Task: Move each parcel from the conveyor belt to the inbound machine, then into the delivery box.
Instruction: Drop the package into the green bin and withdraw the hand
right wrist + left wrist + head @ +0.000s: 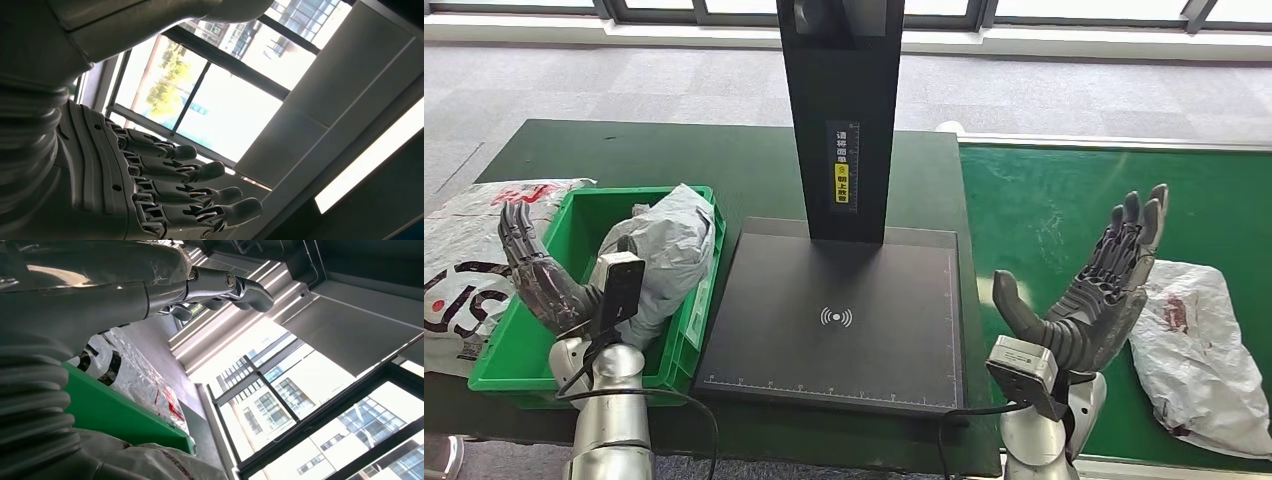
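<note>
Grey carpet floor, window wall behind; dark green table (624,150) on the left, bright green conveyor belt (1044,215) on the right. Black inbound machine scan plate (834,320) with its upright post sits between them, nothing on it. Green plastic delivery box (574,225) already holds one grey poly-bag parcel (674,245); a white printed bag (464,260) lies just outside it. One white crumpled poly parcel (1194,345) is on the belt, just beside the right hand (1089,295).

Right hand: fingers spread, palm up, holding nothing. Left hand (539,275): over the box, fingers apart, holding nothing.

Judgement: one parcel done, belt parcel not yet picked or scanned.

Wrist views add ceiling and windows, plus close finger detail; parcel positions come from the head view.
</note>
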